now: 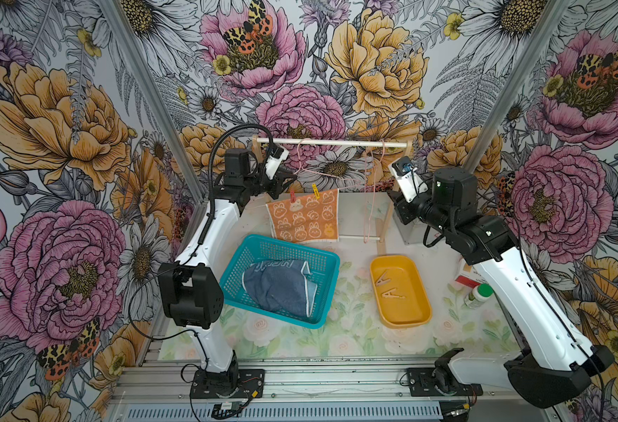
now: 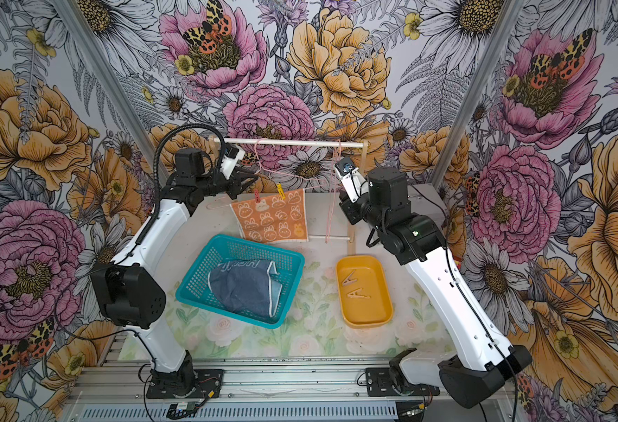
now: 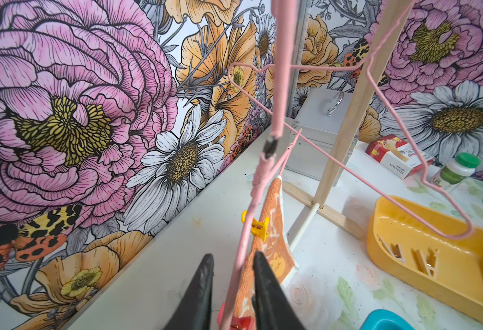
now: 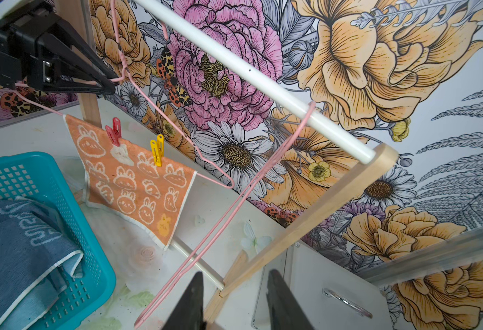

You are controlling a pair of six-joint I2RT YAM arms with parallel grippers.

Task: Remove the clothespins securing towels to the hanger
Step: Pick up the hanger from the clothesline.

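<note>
Left fingers [image 3: 200, 285] straddle pink hanger [image 3: 259, 174] just above red clothespin [image 4: 114, 132], grip unclear; right fingers [image 4: 188, 303] released, empty.

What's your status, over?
Left gripper straddling towel hanger, grip unclear; right gripper open, empty. Red clothespin, yellow clothespin still on orange towel. Empty hanger between right gripper and towel.

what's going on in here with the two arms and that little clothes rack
A two-armed robot is unpegging towels from hangers. The blue towel lies in the teal basket, and two wooden clothespins lie in the yellow tray. The orange towel hangs on the pink hanger, pinned by a red clothespin and a yellow clothespin. The left gripper straddles the hanger wire by the red one. The right gripper hangs open and empty beside the wooden rack.
</note>
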